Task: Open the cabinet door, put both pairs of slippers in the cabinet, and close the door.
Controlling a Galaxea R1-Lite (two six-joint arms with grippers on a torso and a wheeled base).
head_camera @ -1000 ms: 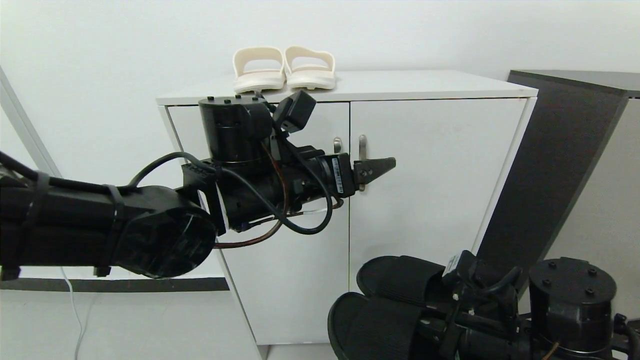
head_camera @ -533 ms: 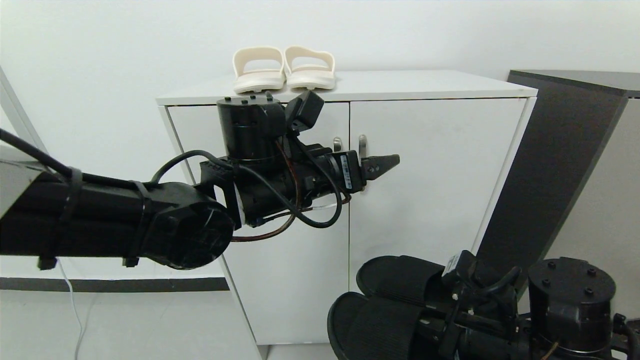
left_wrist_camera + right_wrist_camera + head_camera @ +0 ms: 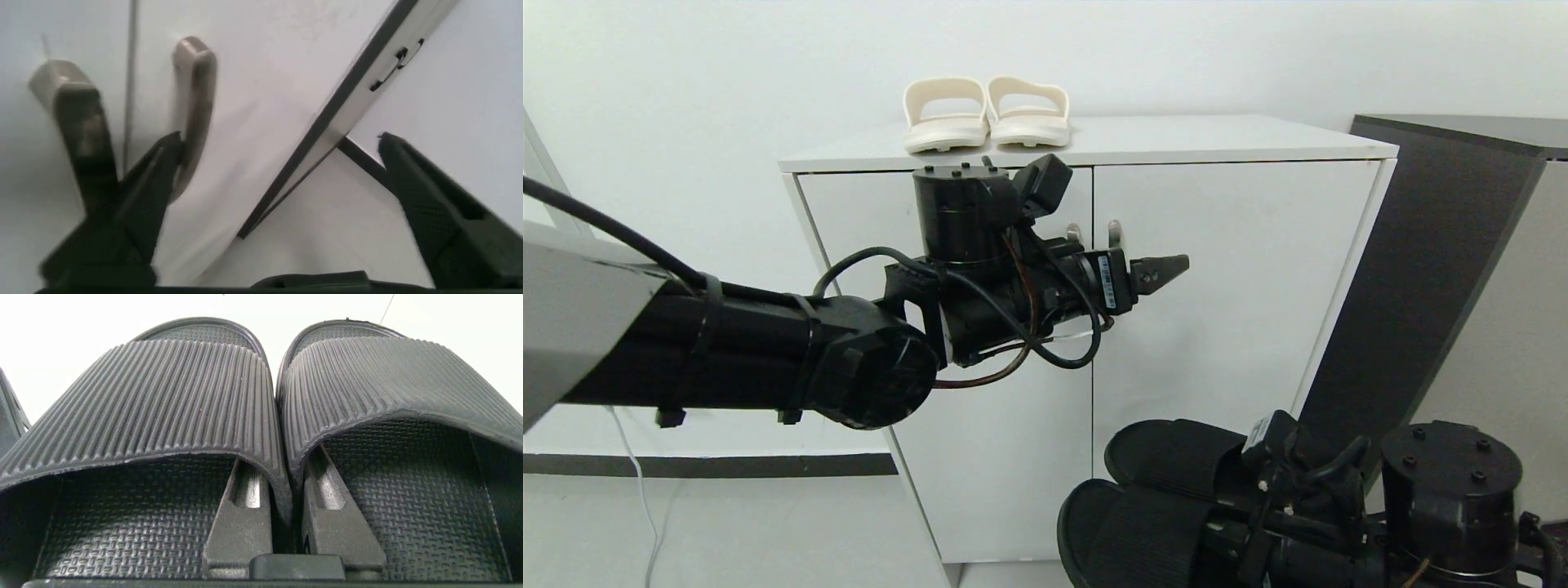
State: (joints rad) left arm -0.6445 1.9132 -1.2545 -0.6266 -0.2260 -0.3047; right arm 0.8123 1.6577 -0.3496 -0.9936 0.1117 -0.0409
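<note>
The white cabinet (image 3: 1241, 269) has both doors shut, with two metal handles (image 3: 1114, 231) side by side at the middle seam. A cream pair of slippers (image 3: 986, 113) sits on its top. My left gripper (image 3: 1168, 269) is held level in front of the handles, pointing across the right door. In the left wrist view it (image 3: 279, 143) is open, one finger (image 3: 143, 204) right beside the right door's handle (image 3: 194, 98). Low at the right, my right gripper (image 3: 286, 523) is shut on the black slippers (image 3: 1168, 482), pinching their adjoining side walls (image 3: 282, 449).
A dark grey unit (image 3: 1421, 269) stands against the cabinet's right side. A white wall runs behind and to the left, with a dark stripe (image 3: 711, 464) low down and a thin cable (image 3: 645, 506) hanging near the floor.
My left arm has reached further to the right, carrying its gripper past the handles toward the right door. The right arm and the black slippers have kept still.
</note>
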